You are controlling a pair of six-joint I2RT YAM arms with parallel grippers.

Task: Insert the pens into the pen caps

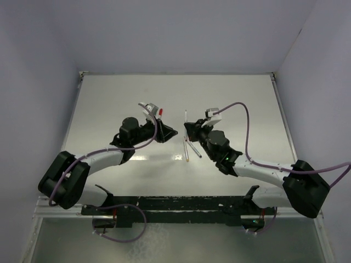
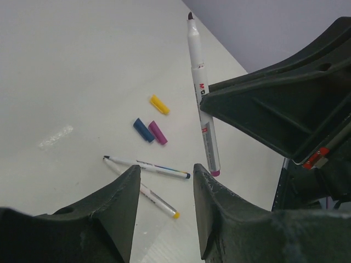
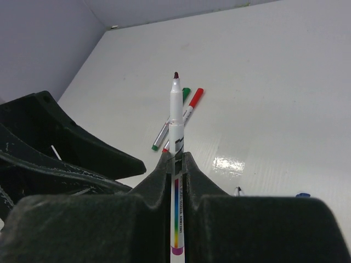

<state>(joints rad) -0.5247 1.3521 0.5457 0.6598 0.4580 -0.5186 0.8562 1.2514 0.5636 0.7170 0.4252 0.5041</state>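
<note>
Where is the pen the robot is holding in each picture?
Top external: the pen is a thin line near the centre, sticking out of the right gripper and pointing up the picture.
Left wrist: right of centre, nearly upright, dark tip at the top.
Right wrist: dead centre, rising out of the gripper.
Shared landmark: the right gripper clamped on it.

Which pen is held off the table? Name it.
The purple-ended pen, clamped in the right claw; the rest lie flat on the table.
</note>
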